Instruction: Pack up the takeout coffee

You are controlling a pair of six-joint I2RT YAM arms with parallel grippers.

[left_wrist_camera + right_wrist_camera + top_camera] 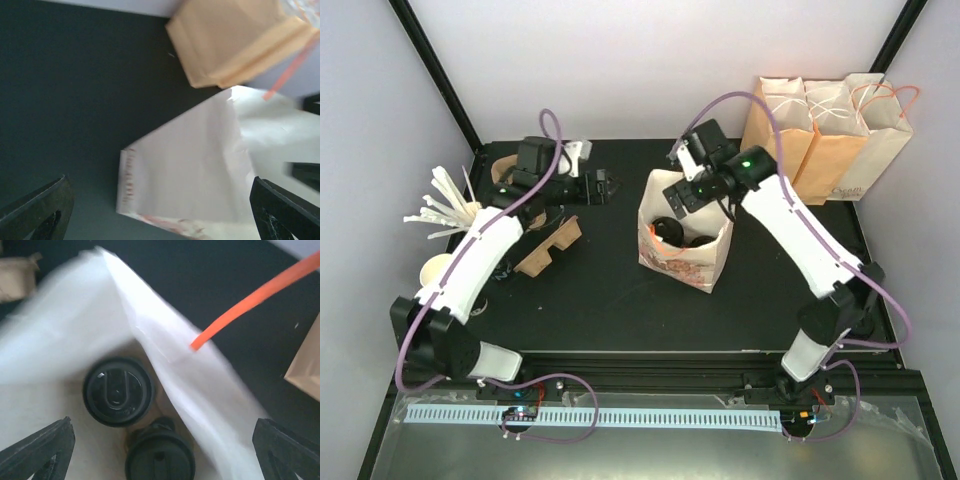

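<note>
1. Your right pincer (161, 424) stands wide and grips nothing; its fingers (37, 450) flank the open mouth of the white paper bag (60, 330) from above.
2. Directly below it, the takeout coffee (117, 391) stands upright on the bag's floor, black lid up; a second lidded black cup (159, 456) sits just beside it.
3. An orange strip (255, 295) crosses above the bag's rim; you cannot tell what it is attached to.
4. Your left pincer (159, 181) is also wide and empty; it faces the bag's outer side from the left, apart from it.
5. Beyond the bag, tan paper bags (785, 125) stand upright at the back right of the black table (590, 300).
</note>
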